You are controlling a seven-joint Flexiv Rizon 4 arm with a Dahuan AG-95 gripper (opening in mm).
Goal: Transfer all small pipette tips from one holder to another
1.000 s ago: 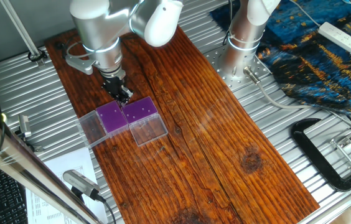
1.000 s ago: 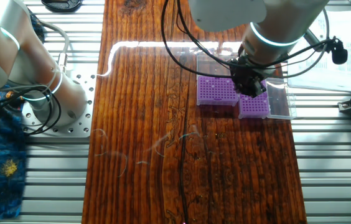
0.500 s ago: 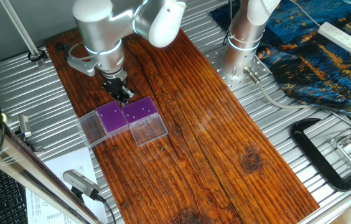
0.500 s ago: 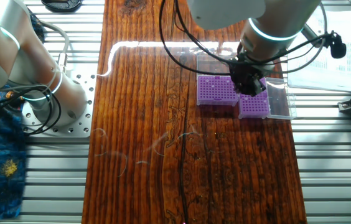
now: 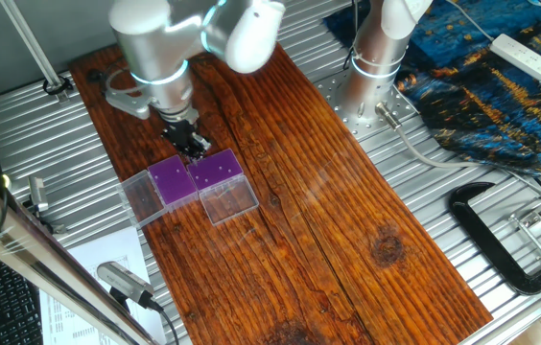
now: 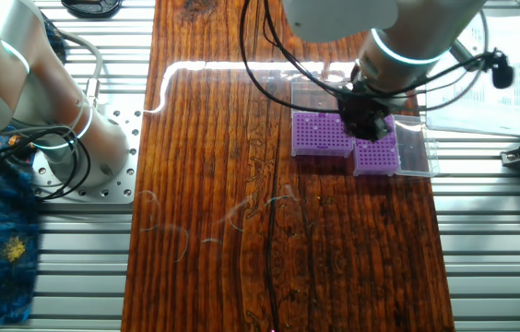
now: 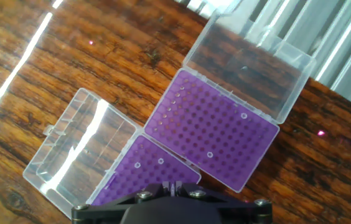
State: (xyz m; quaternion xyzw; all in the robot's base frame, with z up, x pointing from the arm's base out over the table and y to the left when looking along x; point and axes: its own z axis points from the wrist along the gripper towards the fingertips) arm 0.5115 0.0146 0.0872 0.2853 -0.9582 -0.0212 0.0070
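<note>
— Well, any writing readable?
— None. Two holders [image 7: 211,129] [image 7: 139,176] touch on dark wood board [image 5: 347,211], ribbed metal around. Tips [image 7: 244,116] sit in both.
— Gripper [image 5: 194,146]?
— Over holders; practically closed.

No legible text, labels or numbers.

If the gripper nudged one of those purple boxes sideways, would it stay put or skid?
Probably skid: the purple box looks like thin, light plastic resting loose on the smooth wooden board. Its open clear lid would likely flex if touched. The neighbouring box touches it, so both might shift together.
</note>
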